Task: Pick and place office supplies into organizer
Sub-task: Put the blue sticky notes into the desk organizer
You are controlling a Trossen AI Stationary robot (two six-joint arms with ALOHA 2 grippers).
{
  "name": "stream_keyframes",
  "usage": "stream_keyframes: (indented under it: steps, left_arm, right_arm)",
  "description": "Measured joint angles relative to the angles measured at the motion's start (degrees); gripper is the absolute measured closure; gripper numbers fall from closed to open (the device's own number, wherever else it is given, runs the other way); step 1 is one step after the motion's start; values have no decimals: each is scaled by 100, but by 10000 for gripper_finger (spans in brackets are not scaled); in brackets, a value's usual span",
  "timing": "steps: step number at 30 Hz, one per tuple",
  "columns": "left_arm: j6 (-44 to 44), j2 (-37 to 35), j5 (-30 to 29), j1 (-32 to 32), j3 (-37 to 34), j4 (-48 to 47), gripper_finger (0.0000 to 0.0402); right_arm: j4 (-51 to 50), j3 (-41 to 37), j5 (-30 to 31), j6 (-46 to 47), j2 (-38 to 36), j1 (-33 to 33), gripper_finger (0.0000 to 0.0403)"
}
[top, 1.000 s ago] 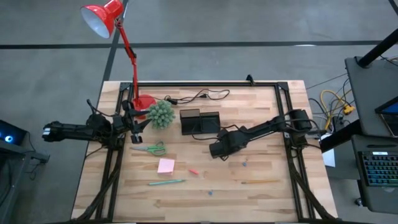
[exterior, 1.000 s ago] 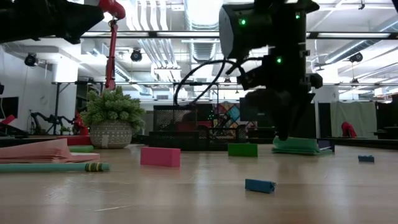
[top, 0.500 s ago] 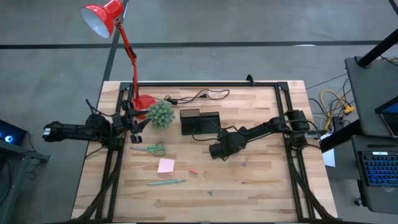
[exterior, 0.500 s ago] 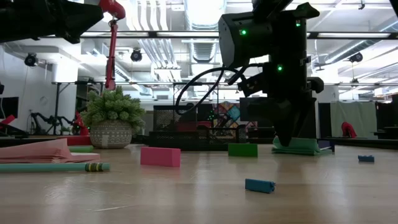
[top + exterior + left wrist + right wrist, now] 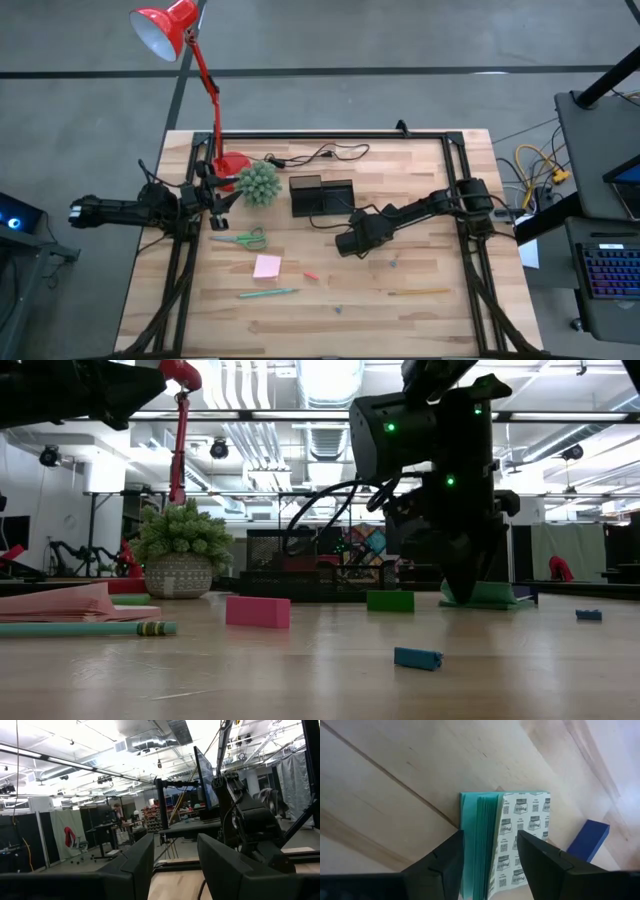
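My right gripper [image 5: 347, 241] [image 5: 490, 865] is open and low over the table's middle, just near of the black organizer [image 5: 322, 196]. Its fingers stand on either side of a green sticky pad with a white-green patterned face [image 5: 512, 840] [image 5: 495, 594], which lies on the wood. On the table lie green-handled scissors [image 5: 240, 240], a pink pad [image 5: 267, 265], a green pen [image 5: 268, 293], a yellowish stick [image 5: 418, 292], a red bit [image 5: 311, 275] and bluish bits [image 5: 395, 263]. My left gripper [image 5: 218, 200] [image 5: 174, 865] waits open at the left edge. My right gripper comes at the patterned pad from above, pointing down, one finger [image 5: 442, 867] beside the pad's green page edges [image 5: 475, 845] and the other [image 5: 545, 867] over its patterned face. Whether the fingers touch the pad I cannot tell.
A red lamp's base [image 5: 232, 164], a spiky green plant [image 5: 259, 183] and a black cable [image 5: 320, 155] stand at the far left. A blue block [image 5: 590, 840] lies close beside the pad. Bare wood lies toward the near right.
My right gripper has come down onto the patterned pad and shifted slightly toward the table's left. The pad has stayed on the table.
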Motion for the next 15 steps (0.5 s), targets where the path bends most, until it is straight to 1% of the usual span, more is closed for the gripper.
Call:
stream_keyframes:
  steps: [3, 7, 10, 15]
  left_arm:
    - [0, 7, 0, -2, 0, 1, 262]
    - [0, 11, 0, 0, 0, 4, 262]
    - [0, -2, 0, 0, 0, 11, 262]
    - [0, 9, 0, 0, 0, 7, 262]
  right_arm:
    - [1, -2, 0, 0, 0, 0, 243]
    - [-2, -27, -1, -7, 0, 0, 271]
    - [-3, -66, -2, -22, 0, -4, 301]
    - [-5, -79, -4, -27, 0, -2, 365]
